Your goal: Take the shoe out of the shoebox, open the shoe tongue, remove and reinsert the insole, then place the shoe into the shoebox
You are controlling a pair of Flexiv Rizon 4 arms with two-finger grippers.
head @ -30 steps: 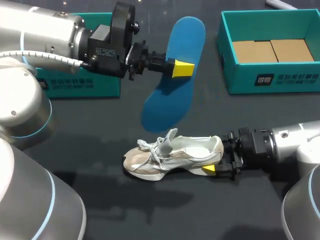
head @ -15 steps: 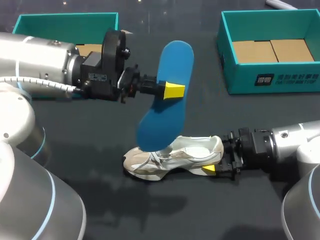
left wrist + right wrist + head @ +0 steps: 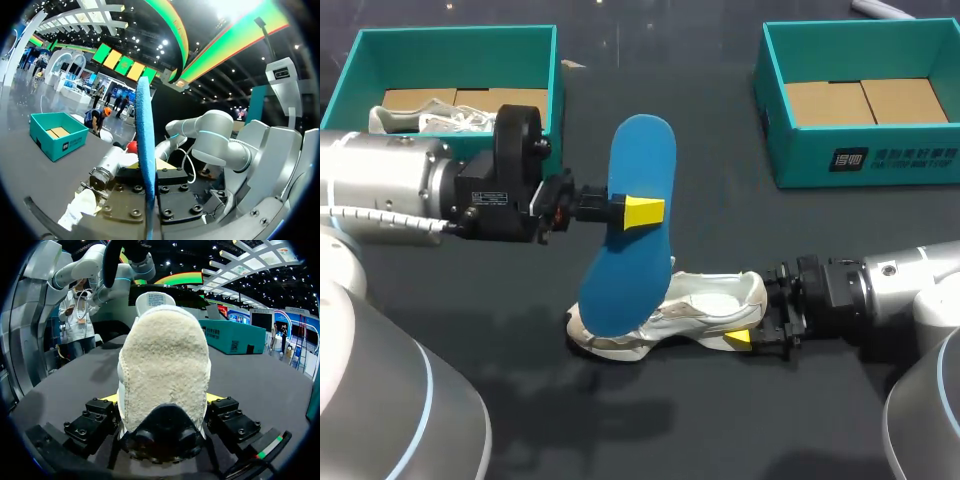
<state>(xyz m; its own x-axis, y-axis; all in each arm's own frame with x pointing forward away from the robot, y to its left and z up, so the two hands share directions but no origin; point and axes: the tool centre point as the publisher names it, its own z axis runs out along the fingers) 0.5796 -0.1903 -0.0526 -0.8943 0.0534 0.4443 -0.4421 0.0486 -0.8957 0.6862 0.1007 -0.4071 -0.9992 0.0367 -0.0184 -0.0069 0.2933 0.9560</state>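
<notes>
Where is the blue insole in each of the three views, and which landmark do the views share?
Head view: insole, in the left gripper, slants above the shoe.
Left wrist view: edge-on, clamped in that view's own gripper.
Right wrist view: not in it.
Shared landmark: the white shoe, in all three.

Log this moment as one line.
left end effector: shut on blue insole, over sneaker | right end effector: shut on sneaker heel | insole: not yet in
</notes>
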